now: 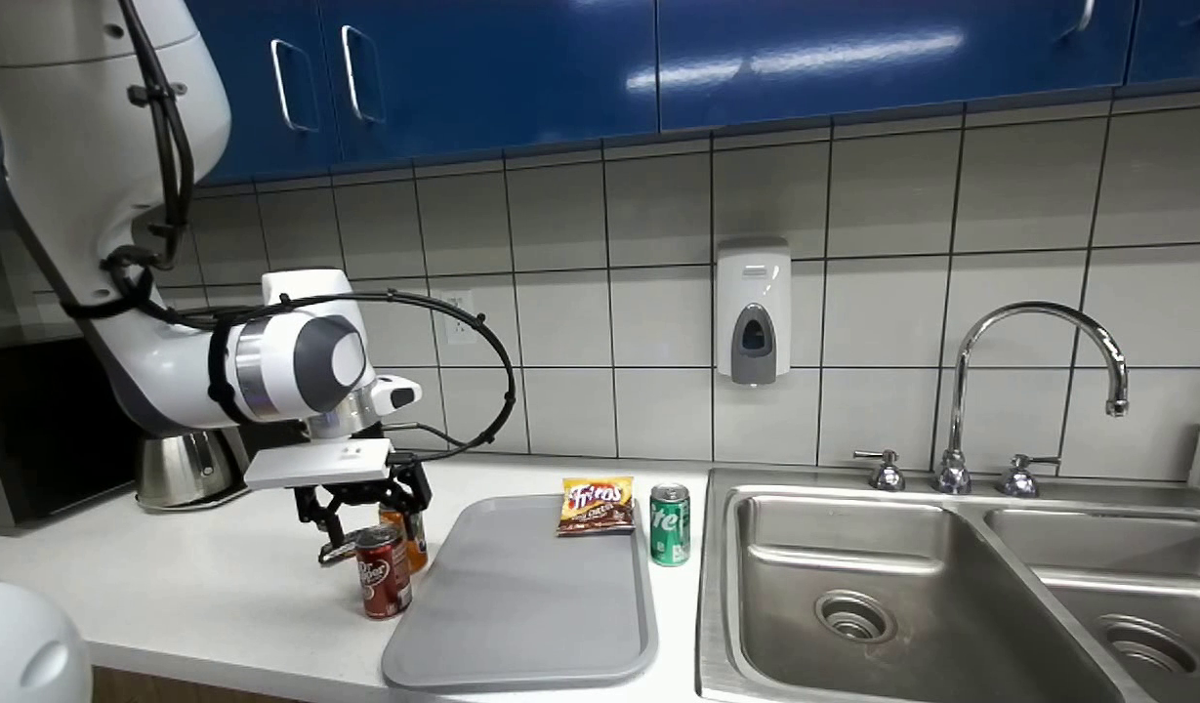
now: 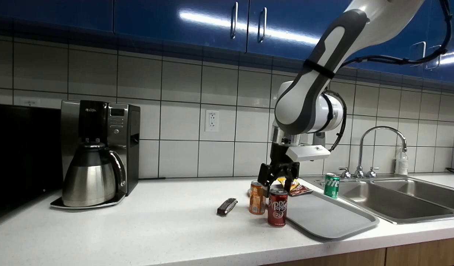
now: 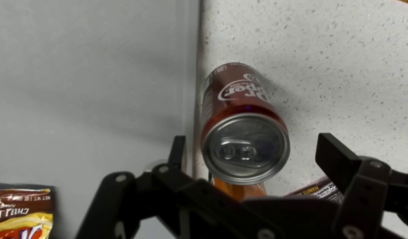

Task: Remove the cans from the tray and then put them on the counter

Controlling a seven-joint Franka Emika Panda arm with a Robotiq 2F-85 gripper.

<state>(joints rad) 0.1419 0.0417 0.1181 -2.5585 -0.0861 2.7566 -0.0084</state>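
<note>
The dark red can (image 1: 383,574) (image 2: 277,209) (image 3: 238,91) stands upright on the pale counter (image 1: 209,586) (image 2: 156,232) (image 3: 330,66), close beside the grey tray (image 1: 526,615) (image 2: 323,218) (image 3: 91,93). The slimmer orange can (image 1: 416,542) (image 2: 256,199) (image 3: 238,191) stands on the counter just behind it, partly hidden. The green can (image 1: 670,527) (image 2: 331,186) stands on the counter between the tray and the sink, out of the wrist view. My gripper (image 1: 370,522) (image 2: 276,188) (image 3: 252,149) is open above the dark red can's top, one finger on each side with gaps.
A yellow-brown snack packet (image 1: 597,506) (image 3: 21,212) lies on the tray's far end. A wrapped bar (image 2: 227,207) lies on the counter near the orange can. A steel sink (image 1: 853,547) is past the green can. A coffee maker (image 2: 97,155) stands at the counter's other end.
</note>
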